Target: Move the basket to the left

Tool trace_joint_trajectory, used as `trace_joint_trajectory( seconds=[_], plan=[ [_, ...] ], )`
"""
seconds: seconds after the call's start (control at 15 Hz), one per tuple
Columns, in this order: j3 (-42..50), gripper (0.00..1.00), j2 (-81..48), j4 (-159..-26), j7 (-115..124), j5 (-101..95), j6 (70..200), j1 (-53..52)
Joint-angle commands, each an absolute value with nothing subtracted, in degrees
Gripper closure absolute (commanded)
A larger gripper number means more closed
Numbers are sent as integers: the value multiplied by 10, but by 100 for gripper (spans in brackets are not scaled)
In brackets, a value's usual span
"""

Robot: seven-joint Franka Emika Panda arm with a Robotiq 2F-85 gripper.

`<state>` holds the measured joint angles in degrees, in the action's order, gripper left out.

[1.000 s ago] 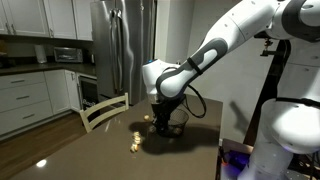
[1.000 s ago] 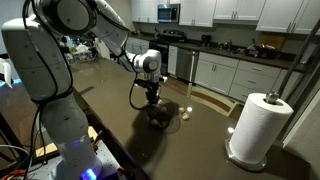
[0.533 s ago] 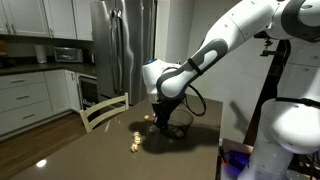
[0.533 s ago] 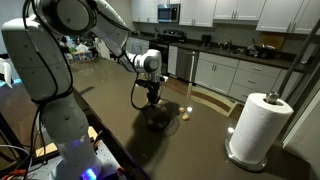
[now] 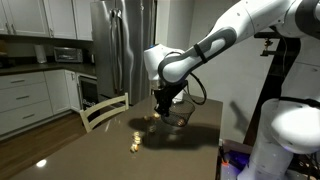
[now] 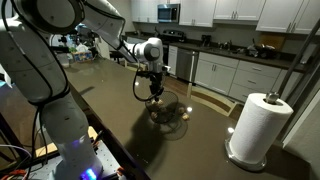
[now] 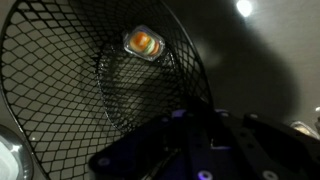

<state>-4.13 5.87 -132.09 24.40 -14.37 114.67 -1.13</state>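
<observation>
The basket (image 5: pixel 174 119) is a round bowl of thin dark wire mesh, see-through. It hangs tilted from my gripper (image 5: pixel 163 103) just above the dark table (image 5: pixel 90 155), and shows in both exterior views (image 6: pixel 167 110). The gripper (image 6: pixel 155 93) is shut on the basket's rim. In the wrist view the mesh (image 7: pixel 70 90) fills the left and middle of the picture. The dark fingers (image 7: pixel 190 140) sit at the bottom, partly hidden in shadow. A small yellowish object (image 7: pixel 144 42) shows through the mesh.
Small yellowish objects lie on the table (image 5: pixel 135 138) near the basket (image 6: pixel 186 112). A paper towel roll (image 6: pixel 258 125) stands on the table. A white chair (image 5: pixel 105 110) stands at the table's far edge, with a fridge (image 5: pixel 120 45) behind.
The gripper has risen with the basket in it, lifting it off the table and shifting it a little sideways. The yellowish objects on the table have not moved.
</observation>
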Motion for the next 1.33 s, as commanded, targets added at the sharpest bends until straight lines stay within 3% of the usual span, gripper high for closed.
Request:
trace_joint_trajectory(
  seconds=[0.0,1.27],
  plan=[
    [-58,95,63,-1288,254,-169,1094,-22],
    [-119,95,-23,-1190,135,-165,992,-118]
  ],
)
